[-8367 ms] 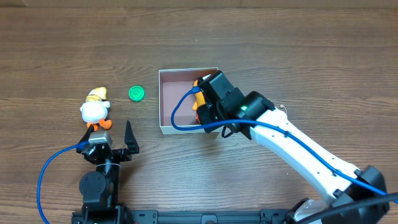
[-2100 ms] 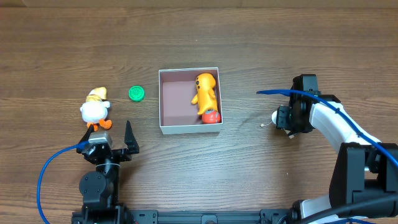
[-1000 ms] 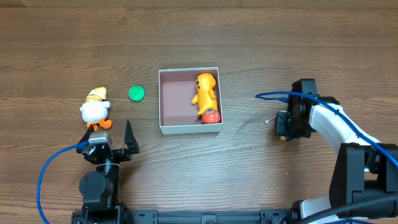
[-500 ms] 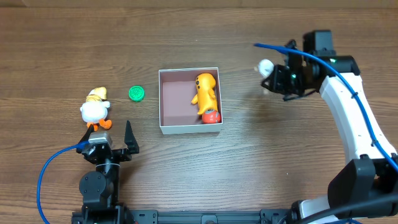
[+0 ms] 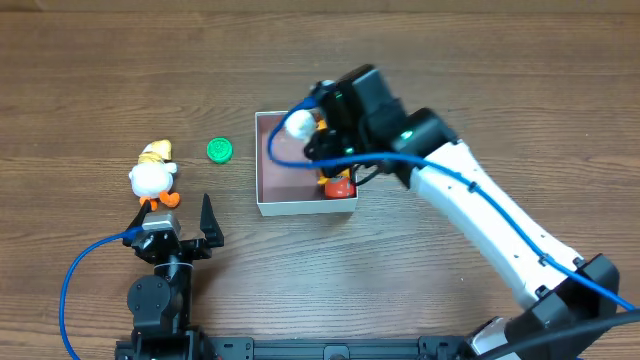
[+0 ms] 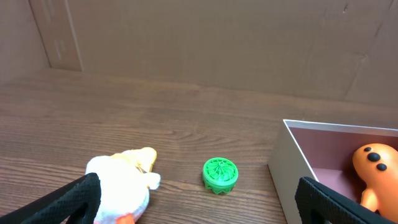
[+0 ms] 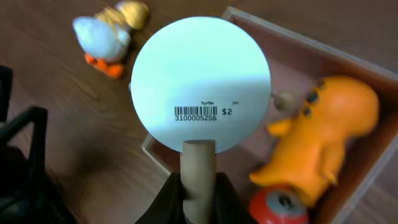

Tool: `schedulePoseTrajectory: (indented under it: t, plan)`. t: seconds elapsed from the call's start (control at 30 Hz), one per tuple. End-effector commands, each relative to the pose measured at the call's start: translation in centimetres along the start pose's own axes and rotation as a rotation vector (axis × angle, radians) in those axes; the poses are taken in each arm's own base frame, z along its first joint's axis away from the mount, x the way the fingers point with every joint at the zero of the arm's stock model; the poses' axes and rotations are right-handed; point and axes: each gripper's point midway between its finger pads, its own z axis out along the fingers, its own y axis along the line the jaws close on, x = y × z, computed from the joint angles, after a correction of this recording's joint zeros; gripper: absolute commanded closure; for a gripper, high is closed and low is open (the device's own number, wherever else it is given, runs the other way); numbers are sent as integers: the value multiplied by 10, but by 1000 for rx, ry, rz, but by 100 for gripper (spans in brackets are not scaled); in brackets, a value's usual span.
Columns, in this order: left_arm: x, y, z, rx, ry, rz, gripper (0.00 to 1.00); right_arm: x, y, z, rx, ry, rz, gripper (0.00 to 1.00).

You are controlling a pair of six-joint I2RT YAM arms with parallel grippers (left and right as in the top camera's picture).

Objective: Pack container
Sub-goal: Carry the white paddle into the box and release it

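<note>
Our right arm reaches leftward over the container in the middle of the scene, right gripper pinching a white disc by its wooden stem; our left gripper sits near-left, fingers spread wide.

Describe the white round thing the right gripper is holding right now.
The white disc is a round, pale, smooth face on a tan, wood-looking stem, which the right gripper pinches. A barcode sticker on it reads "Turtle" and "$2". It hangs over the far side of the box, touching only the gripper.
</note>
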Motion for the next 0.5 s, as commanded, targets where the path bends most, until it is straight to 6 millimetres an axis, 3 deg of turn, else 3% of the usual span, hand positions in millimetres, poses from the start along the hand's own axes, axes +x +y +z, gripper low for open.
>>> schedulePoseTrajectory:
  t: [0.0, 0.17, 0.3, 0.47]
  plan:
    - [-1, -2, 0, 12, -5, -10, 0, 4, 3, 19, 61, -22, -51, 96]
    - [-1, -2, 0, 12, -6, -10, 0, 16, -13, 60, 106, 26, -46, 96]
    - [-1, -2, 0, 12, -5, -10, 0, 18, -22, 81, 120, 36, -43, 85]
    - [-1, -2, 0, 12, -5, -10, 0, 13, -25, 84, 138, 17, -47, 82]
